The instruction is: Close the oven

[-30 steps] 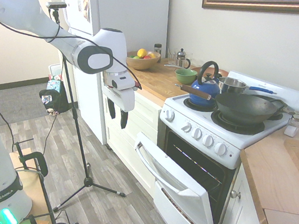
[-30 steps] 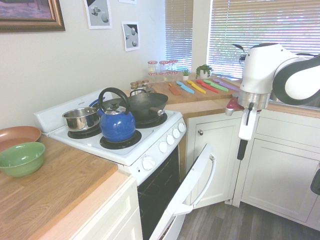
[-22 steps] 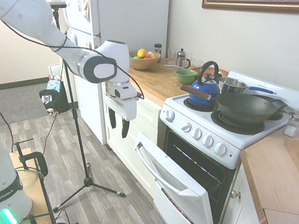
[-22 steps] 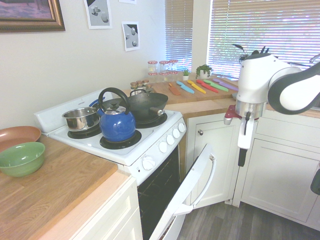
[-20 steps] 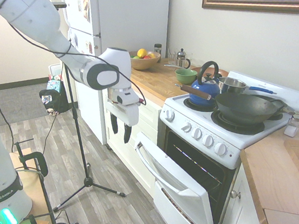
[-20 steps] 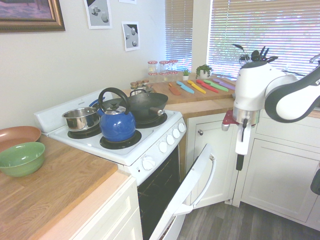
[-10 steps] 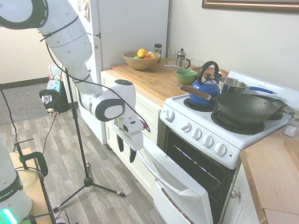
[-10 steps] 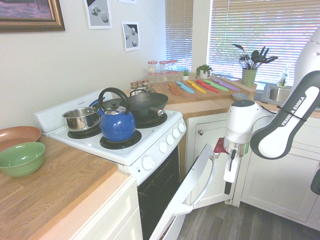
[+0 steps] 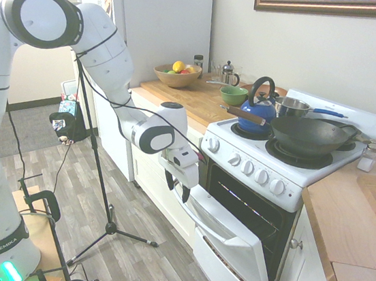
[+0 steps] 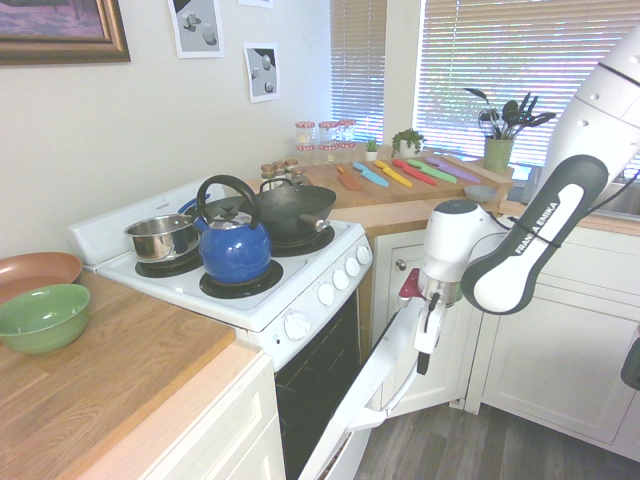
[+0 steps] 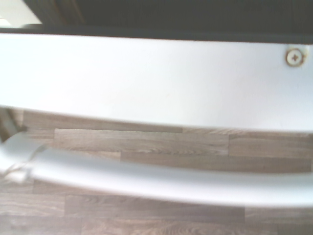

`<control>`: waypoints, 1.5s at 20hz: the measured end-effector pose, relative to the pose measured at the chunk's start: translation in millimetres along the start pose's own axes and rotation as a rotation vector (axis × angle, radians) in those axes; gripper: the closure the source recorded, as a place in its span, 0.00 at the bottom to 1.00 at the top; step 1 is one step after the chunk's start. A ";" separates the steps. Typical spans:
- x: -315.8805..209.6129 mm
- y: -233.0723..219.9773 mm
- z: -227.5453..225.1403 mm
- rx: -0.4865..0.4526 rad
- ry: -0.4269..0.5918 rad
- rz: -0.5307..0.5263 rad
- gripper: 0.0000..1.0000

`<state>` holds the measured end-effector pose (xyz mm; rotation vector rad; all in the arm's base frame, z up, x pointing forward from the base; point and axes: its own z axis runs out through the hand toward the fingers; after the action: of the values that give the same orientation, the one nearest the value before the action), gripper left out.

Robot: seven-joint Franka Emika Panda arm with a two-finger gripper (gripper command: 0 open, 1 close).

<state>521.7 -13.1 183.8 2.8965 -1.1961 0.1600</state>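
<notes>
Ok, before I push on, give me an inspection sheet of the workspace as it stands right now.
Surface: wood-look floor in front of the range; nothing seen lying on it near the door.
Job's things: oven door partly dropped open, dark interior showing; bar handle close below the wrist camera.
Clutter: blue kettle, wok and steel pot on the burners; green bowl on the counter.
Grippers: gripper at the door's top edge by the handle, fingers pointing down, holding nothing.
Cables: rig only.
Surroundings: cream cabinets, fridge, fruit bowl.
</notes>
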 end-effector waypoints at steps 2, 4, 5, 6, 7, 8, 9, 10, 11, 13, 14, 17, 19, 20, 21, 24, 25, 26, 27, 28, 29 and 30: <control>7.7 -4.4 11.1 0.003 0.003 0.001 0.00; 14.9 -9.1 20.6 0.006 0.000 0.006 0.00; 18.7 -10.7 25.8 0.006 -0.001 0.011 0.00; 22.3 -11.8 31.5 0.007 -0.003 0.019 0.00; 25.8 -12.2 37.6 0.007 -0.004 0.025 0.00; 29.7 -12.2 43.7 0.007 -0.005 0.029 0.00; 33.7 -12.6 49.9 0.008 -0.005 0.033 0.00; 37.3 -13.1 55.4 0.008 -0.006 0.035 0.00; 40.5 -13.6 60.8 0.006 -0.007 0.035 0.00; 45.0 -15.1 69.6 0.001 -0.006 0.031 0.00; 46.7 -16.6 72.4 0.000 -0.005 0.027 0.00; 49.3 -22.5 75.1 0.001 -0.002 0.019 0.00; 50.5 -28.3 72.3 0.001 0.001 0.011 0.00; 51.6 -31.6 70.2 0.000 0.005 0.006 0.00; 53.0 -35.2 67.7 0.000 0.010 0.001 0.00; 59.0 -43.4 60.8 -0.008 0.017 -0.007 0.00; 62.4 -44.8 58.3 -0.007 0.021 -0.007 0.00; 66.1 -46.2 55.8 -0.009 0.023 -0.007 0.00; 69.8 -47.6 53.2 -0.011 0.025 -0.008 0.00; 73.1 -49.0 50.7 -0.013 0.026 -0.008 0.00; 76.3 -51.1 48.0 -0.013 0.028 -0.008 0.00; 78.8 -53.8 45.4 -0.013 0.028 -0.009 0.00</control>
<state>619.3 -32.4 148.1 2.8783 -1.1746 0.1912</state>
